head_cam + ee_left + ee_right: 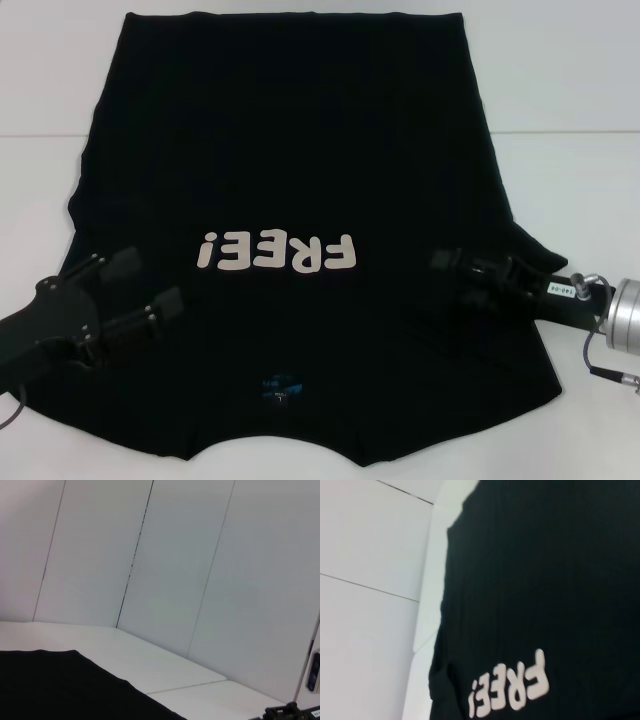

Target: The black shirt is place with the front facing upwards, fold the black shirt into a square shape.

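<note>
The black shirt (300, 160) is laid flat on the white desk (570, 170), front upward, with the white "FREE!" lettering (277, 252) lying between the two sets of fingers and the small blue neck label (281, 385) on the near side of them. The garment is judged to be light, soft and limp: it offers no stiffness, it drapes and creases when lifted, and a single layer is easily dragged across the smooth desk. Hold is best taken by pinching the fabric at an edge or at a shoulder seam, where the cloth is doubled, rather than in the open middle of the panel. The left gripper (128, 295) is positioned over the shirt's edge on its own side, with its fingers (165, 305) spread apart and nothing between them. The right gripper (478, 272) is positioned over the opposite edge; its fingers are spread. The long axis of the shirt runs from the collar, nearest the robot, to the hem, farthest from it, so the neck opening points toward the robot and the lettering reads upside down in the head view. The sleeves appear to be tucked in or hidden at the sides; this cannot be confirmed.
</note>
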Available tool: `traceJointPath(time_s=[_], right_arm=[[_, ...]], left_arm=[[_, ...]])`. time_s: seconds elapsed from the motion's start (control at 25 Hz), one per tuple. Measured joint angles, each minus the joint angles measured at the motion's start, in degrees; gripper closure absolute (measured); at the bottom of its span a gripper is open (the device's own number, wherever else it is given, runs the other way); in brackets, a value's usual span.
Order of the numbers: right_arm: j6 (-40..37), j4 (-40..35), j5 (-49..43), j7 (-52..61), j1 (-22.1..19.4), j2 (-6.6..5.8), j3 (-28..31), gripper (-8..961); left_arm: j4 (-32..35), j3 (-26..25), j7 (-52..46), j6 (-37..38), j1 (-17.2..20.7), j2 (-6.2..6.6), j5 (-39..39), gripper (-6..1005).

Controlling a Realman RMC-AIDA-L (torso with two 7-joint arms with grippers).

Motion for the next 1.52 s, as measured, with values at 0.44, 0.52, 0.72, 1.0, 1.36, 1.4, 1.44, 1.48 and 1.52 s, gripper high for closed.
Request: traceJointPath(time_s=[0.44,0.52,0.72,1.0,1.36,1.4,1.44,1.48,1.52], right_arm=[[3.1,1.8,2.1,-5.8,4.1,0.94,-0.3,83],[4.6,3.1,2.1,-7.3,5.4,1.04,-0.4,83],[5.9,5.3,2.0,-10.7,8.4,1.24,-0.5,83],[5.0,6.1,2.2,-15.2,9.3,1.30,-0.4,87],[-2.7,6.2,11.9,-24.1,4.3,1.03,0.0,98],[-3.5,6.2,12.6,-25.0,3.6,0.98,0.1,99],[-4.1,6.2,13.3,-25.5,2.8,0.95,0.1,100],[-4.4,6.2,13.9,-25.8,1.9,0.93,0.1,102],[-4.5,6.1,14.4,-25.8,1.1,0.89,0.2,103]], left_arm=[[0.0,0.0,0.0,0.2,0.2,-0.04,-0.4,92],[-0.1,0.0,0.0,0.2,0.2,-0.02,-0.6,92],[-0.1,0.0,-0.1,0.2,0.3,0.00,-0.7,92],[-0.2,0.0,-0.2,-0.1,0.3,-0.03,-0.8,91],[-1.7,0.0,-0.2,-0.4,-0.2,0.20,-0.8,91],[-1.7,0.0,-0.2,-0.4,-0.2,0.21,-0.8,91],[-1.7,0.0,-0.3,-0.4,-0.2,0.21,-0.8,91],[-1.7,0.0,-0.4,-0.4,-0.2,0.21,-0.8,91],[-1.7,0.0,-0.4,-0.4,-0.3,0.21,-0.9,91]])
